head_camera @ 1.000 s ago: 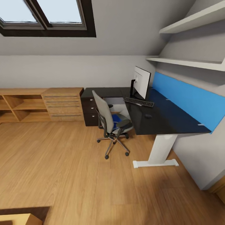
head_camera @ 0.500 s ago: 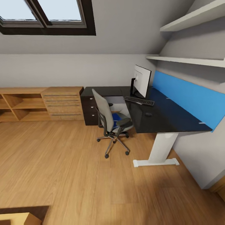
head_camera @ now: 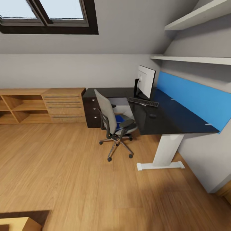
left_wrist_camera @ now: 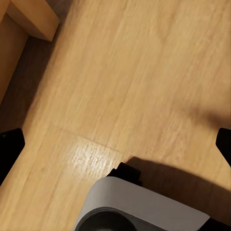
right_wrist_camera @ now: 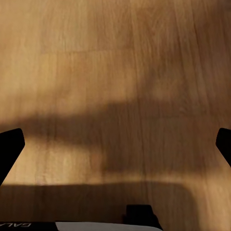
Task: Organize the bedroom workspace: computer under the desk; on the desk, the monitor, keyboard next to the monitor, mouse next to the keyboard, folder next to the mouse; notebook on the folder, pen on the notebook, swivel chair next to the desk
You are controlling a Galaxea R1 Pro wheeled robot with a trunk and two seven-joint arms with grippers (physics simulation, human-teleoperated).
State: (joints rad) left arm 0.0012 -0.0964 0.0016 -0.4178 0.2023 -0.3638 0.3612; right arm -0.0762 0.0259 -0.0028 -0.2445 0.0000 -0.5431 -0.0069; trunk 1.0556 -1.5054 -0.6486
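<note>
One swivel chair (head_camera: 114,123), one desk (head_camera: 173,120), one monitor (head_camera: 146,81)

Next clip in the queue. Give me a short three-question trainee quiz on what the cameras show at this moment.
1. True or false: the monitor stands on the desk.
2. Where does the folder lie? A) on the swivel chair seat B) on the floor C) on the desk
3. What lies on the desk just in front of the monitor?

Key:
1. True.
2. A.
3. The keyboard.
</note>
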